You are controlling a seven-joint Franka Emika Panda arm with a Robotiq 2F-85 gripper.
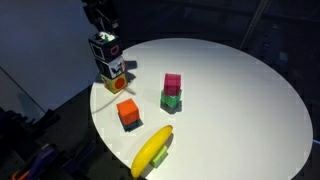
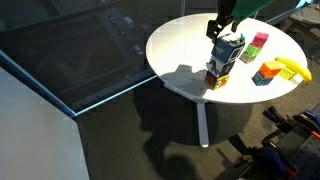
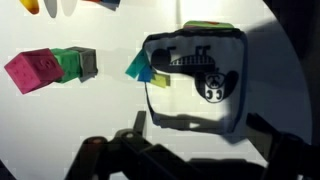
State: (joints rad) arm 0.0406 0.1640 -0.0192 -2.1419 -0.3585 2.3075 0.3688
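A black-and-white printed cube (image 1: 105,47) tops a small stack at the table's edge, resting on another such cube above a yellow patterned cube (image 1: 113,70). The stack shows in both exterior views (image 2: 229,48). My gripper (image 1: 104,24) hangs just above the stack, also seen from the other side (image 2: 221,26). It is open and holds nothing. In the wrist view its fingers (image 3: 200,135) spread wider than the top cube (image 3: 195,75), which lies below them. A teal tag sticks out beside it.
A pink cube (image 1: 172,83) sits on a green cube (image 1: 171,100); both show in the wrist view (image 3: 32,70). An orange cube (image 1: 128,112) and a banana (image 1: 152,150) lie nearer the rim of the round white table (image 1: 240,90). Dark floor surrounds it.
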